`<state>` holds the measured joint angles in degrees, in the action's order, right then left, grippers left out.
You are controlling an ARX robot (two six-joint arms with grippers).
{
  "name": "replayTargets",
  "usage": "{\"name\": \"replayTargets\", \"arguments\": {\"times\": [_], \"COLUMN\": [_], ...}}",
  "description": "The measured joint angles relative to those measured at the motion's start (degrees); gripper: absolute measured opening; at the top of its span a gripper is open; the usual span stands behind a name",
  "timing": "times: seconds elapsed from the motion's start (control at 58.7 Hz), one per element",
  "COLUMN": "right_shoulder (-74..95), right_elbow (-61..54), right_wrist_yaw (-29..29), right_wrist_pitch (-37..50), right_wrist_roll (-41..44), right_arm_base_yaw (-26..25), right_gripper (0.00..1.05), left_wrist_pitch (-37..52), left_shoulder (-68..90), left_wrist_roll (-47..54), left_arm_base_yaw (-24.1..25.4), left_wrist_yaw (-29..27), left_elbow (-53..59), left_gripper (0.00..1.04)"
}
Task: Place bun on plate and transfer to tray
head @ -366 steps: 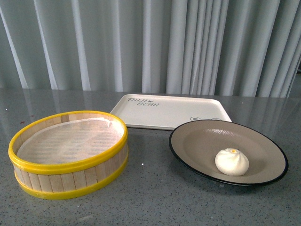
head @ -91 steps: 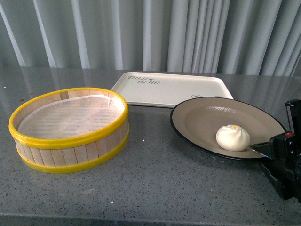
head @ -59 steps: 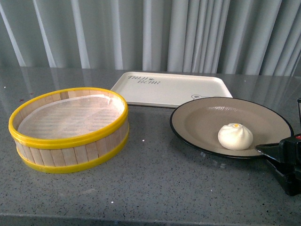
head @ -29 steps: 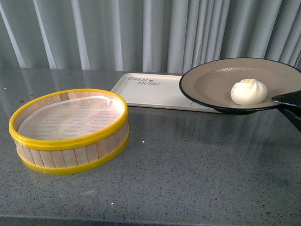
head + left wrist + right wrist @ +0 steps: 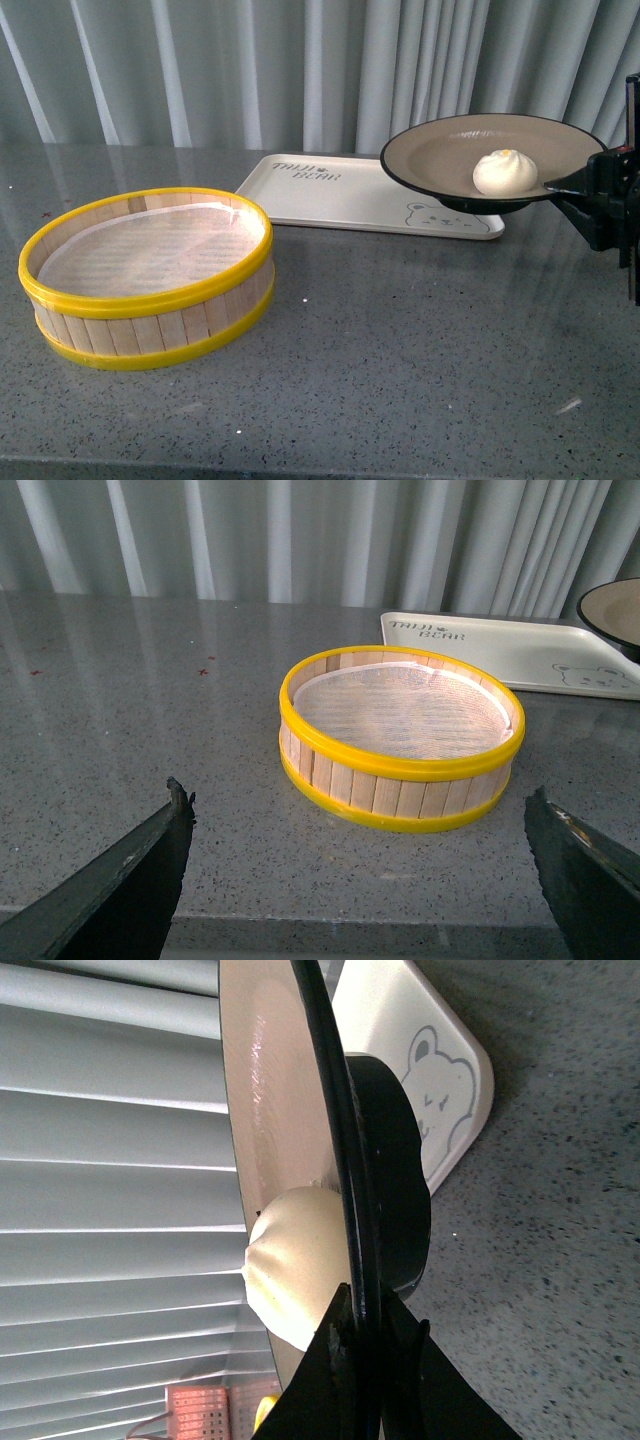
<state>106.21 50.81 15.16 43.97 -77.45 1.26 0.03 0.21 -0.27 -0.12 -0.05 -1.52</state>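
- The first step looks done: the small round white steamed bun (image 5: 505,172) sits inside the wide shallow beige plate with a black rim (image 5: 425,150).
- The right gripper (image 5: 558,186) pinches the plate's rim from its own side. The right wrist view shows its jaws closed on the edge (image 5: 360,1345), one above and one below.
- The bun rests just beyond those fingertips, close to the gripped edge. Its pleated top and yellowish dot point up.
- The plate hangs in the air, about level and open side up. Being round, it has no long axis.
- The flat cream-white rectangular tray (image 5: 340,200) lies below the plate, to the gripper's left. Its long axis runs side to side, with the bear corner under the plate.
- What seems left is to lower the plate onto the tray and let go.
- The left gripper (image 5: 357,798) hovers with jaws spread wide and holds nothing. The yellow-rimmed wooden steamer basket (image 5: 145,275) stands ahead of it on the grey speckled table (image 5: 400,350).
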Motion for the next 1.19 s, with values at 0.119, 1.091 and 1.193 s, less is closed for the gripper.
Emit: {"name": "replayTargets", "arguments": {"times": [0.119, 1.091, 1.193], "right_shoulder": [2.16, 10.58, 10.82], "right_elbow": [3.45, 9.29, 9.68], "right_wrist_yaw": [-0.85, -1.70, -1.51], "right_wrist_pitch": [0.13, -2.14, -2.58], "right_wrist_roll": [-2.58, -9.66, -9.25], "right_arm_base_yaw": [0.61, -0.37, -0.42], "right_gripper": [0.03, 0.03, 0.03], "left_wrist_pitch": [0.00, 0.00, 0.00], "left_shoulder": [0.00, 0.00, 0.00], "left_wrist_roll": [0.00, 0.00, 0.00], "left_arm_base_yaw": [0.00, 0.00, 0.00], "left_wrist_yaw": [0.00, 0.00, 0.00], "left_elbow": [0.00, 0.00, 0.00], "left_gripper": [0.98, 0.98, 0.98]}}
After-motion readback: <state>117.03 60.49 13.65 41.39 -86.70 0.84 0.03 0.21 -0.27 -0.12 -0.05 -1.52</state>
